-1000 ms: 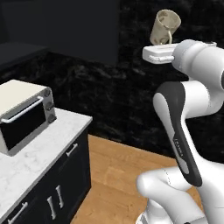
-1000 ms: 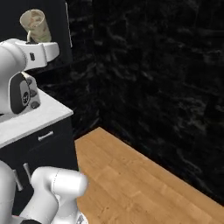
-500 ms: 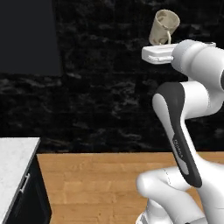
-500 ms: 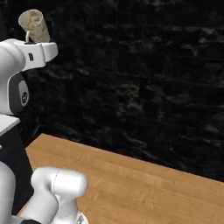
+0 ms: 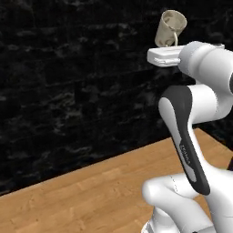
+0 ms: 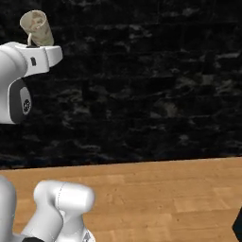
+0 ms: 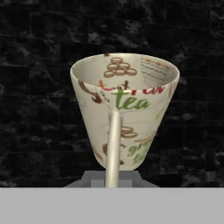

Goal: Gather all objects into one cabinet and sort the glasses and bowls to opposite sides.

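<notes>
The cream mottled cup (image 5: 170, 25) is held high in the air, mouth tilted upward, its thin handle facing the hand. My gripper (image 5: 167, 44) is shut on the cup's handle, pointing forward above the white arm. From the right base view the same cup (image 6: 37, 26) sits atop the gripper (image 6: 36, 42) at the upper left. In the hand view the cup (image 7: 127, 113) stands close up with printed tea lettering, handle in the middle, and the gripper (image 7: 113, 176) clamps the handle. The cabinet, the mugs and the bowl are out of view.
A black mottled wall (image 5: 68, 82) spans both base views. Below it runs a light wooden floor (image 6: 156, 189). A small dark edge (image 6: 237, 228) pokes in at the lower right corner of the right base view.
The whole scene has swept sideways as the base turned: the white counter with the microwave and black drawers left the views. The cup stays held high in the gripper.
</notes>
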Controlling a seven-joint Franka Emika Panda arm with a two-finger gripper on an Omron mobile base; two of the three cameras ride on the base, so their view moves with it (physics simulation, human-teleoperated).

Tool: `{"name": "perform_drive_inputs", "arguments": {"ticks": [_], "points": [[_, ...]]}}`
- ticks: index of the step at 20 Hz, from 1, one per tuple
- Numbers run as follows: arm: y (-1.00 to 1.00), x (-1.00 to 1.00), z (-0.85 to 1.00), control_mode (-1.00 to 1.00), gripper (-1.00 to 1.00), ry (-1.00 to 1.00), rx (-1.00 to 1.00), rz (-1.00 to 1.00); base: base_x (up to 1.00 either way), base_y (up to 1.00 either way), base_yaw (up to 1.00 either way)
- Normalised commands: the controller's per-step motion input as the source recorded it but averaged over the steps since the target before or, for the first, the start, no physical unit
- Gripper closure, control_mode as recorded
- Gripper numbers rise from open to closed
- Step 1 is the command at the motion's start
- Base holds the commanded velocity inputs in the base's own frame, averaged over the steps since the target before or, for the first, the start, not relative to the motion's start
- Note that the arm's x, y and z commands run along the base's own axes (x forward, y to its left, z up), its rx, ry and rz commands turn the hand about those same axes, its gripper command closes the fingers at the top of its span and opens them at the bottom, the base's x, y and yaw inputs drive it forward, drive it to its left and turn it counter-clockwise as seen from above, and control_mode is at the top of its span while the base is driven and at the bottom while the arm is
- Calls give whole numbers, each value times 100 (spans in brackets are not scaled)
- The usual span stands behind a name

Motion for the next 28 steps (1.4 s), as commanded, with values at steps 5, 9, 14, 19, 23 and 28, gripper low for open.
{"name": "perform_drive_inputs", "arguments": {"ticks": [5, 9, 14, 19, 23, 28], "points": [[0, 0, 0, 100, 100, 0, 0, 0, 0, -8, -67], [0, 0, 0, 100, 100, 0, 0, 0, 0, -1, -62], [0, 0, 0, 100, 100, 0, 0, 0, -1, -5, -60], [0, 0, 0, 100, 100, 0, 0, 0, 0, -6, -55], [0, 0, 0, 100, 100, 0, 0, 0, 0, 1, -2], [0, 0, 0, 100, 100, 0, 0, 0, 19, -14, -27]]}}
